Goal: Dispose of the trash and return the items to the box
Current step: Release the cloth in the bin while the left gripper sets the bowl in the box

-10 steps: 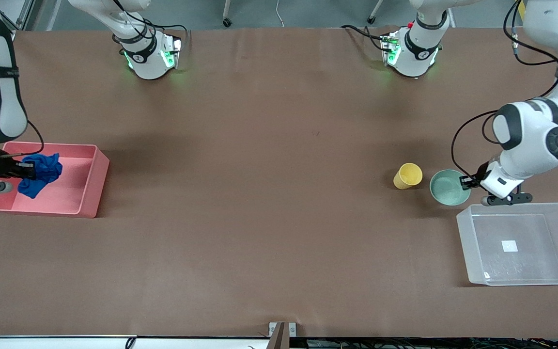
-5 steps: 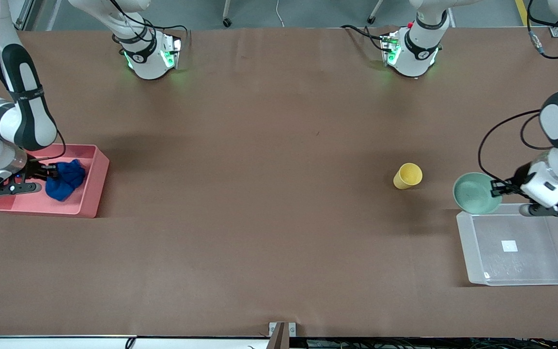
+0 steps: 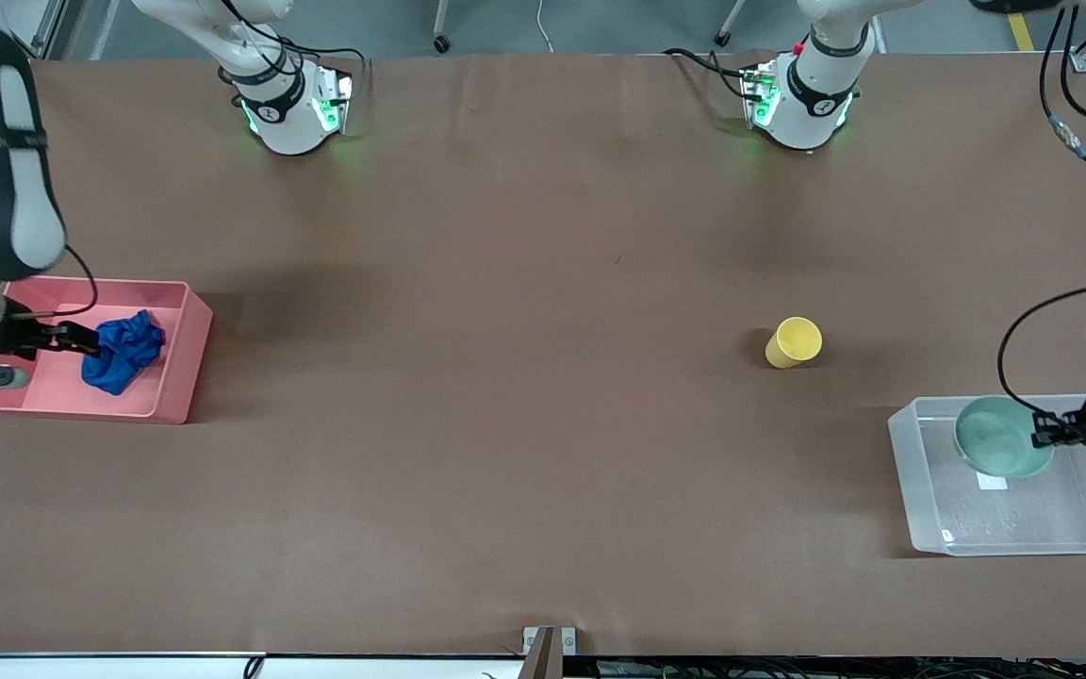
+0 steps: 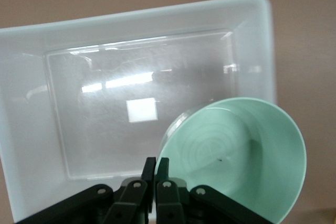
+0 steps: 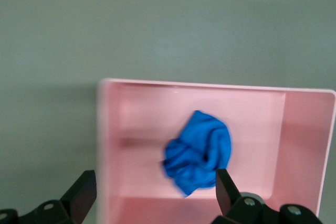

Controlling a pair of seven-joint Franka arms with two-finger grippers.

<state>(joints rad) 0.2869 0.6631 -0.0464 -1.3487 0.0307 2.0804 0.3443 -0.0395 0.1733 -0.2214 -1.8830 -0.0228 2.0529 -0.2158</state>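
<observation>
The trash, a deep blue cloth wad (image 3: 122, 351) (image 5: 199, 150), sits inside the pink bin (image 3: 180, 368) (image 5: 110, 145). My right gripper (image 3: 81, 341) (image 5: 155, 182) hangs open over that bin, with its fingers wide apart and clear of the cloth. My left gripper (image 3: 1041, 436) (image 4: 156, 169) is shut on the rim of the mint-green bowl (image 3: 1000, 436) (image 4: 236, 156). It holds the bowl tilted over the clear box (image 3: 911, 471) (image 4: 31, 103), above the white sticker (image 4: 142, 109). The yellow cup (image 3: 794, 341) stands alone on the table, toward the middle from the box.
The brown table stretches wide between the pink bin at the right arm's end and the clear box at the left arm's end. Both arm bases (image 3: 293, 108) (image 3: 802, 104) stand along the table's edge farthest from the front camera.
My right gripper opened and let the blue cloth go into the pink bin. My left gripper lifted the bowl from beside the cup and carried it over the clear box.
</observation>
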